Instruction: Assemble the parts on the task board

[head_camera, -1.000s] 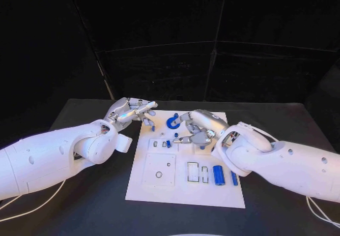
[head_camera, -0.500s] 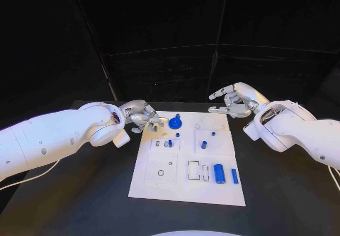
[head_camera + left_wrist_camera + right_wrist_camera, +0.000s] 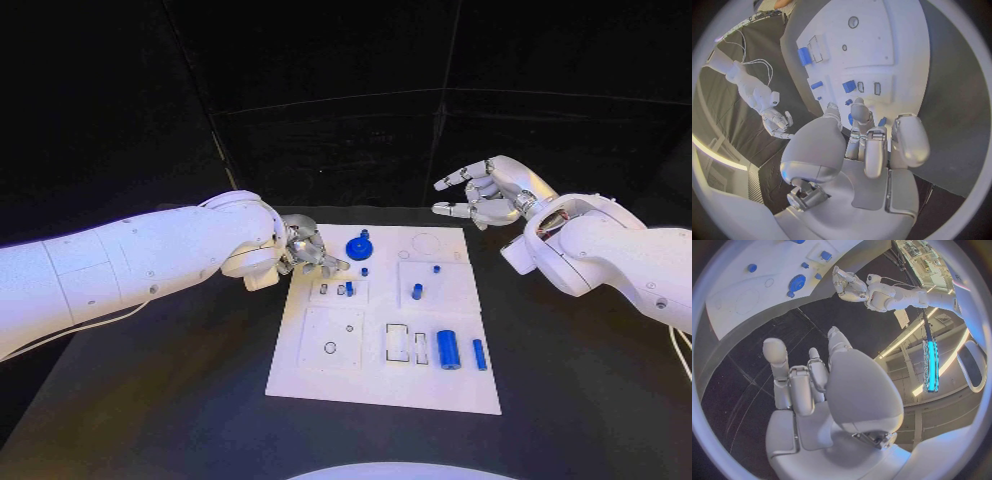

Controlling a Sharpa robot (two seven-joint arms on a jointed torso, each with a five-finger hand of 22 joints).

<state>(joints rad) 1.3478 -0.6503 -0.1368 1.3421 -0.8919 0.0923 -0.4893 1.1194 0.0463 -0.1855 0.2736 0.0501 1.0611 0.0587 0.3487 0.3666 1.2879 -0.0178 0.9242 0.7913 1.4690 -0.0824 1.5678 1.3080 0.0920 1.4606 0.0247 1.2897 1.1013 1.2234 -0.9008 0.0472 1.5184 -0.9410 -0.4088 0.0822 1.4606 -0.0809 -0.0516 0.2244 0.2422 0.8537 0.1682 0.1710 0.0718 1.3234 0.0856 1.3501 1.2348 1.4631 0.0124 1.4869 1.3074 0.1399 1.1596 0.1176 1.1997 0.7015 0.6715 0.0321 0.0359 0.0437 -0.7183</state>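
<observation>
Dark room w/ black curtains behind, black surface (image 3: 173,400) in front of me. The white task board (image 3: 378,385) lies flat in the middle, long side running away from me.

On the board I count about 7 blue parts. 1 big round part (image 3: 359,247) w/ a little tab on top sits near the far edge. 2 tiny dots, one (image 3: 364,271) just under the round part and one (image 3: 436,268) more to my right. 1 short peg (image 3: 417,292) stands in the right square patch. 1 small bar (image 3: 349,289) stands in the left slot patch. 1 fat cylinder (image 3: 449,349) and 1 thin bar (image 3: 479,355) lie side by side near the right edge, both pointing away from me. An empty rectangle slot (image 3: 395,343) sits left of them; a square plate (image 3: 333,338) w/ a small hole is further left.

My left hand (image 3: 307,252) is down at the board's far-left corner, fingers curled in close by the round part. Can't tell if it has hold of anything. My right hand (image 3: 485,192) is up in the air past the board's far-right corner, fingers spread, holding nothing.
</observation>
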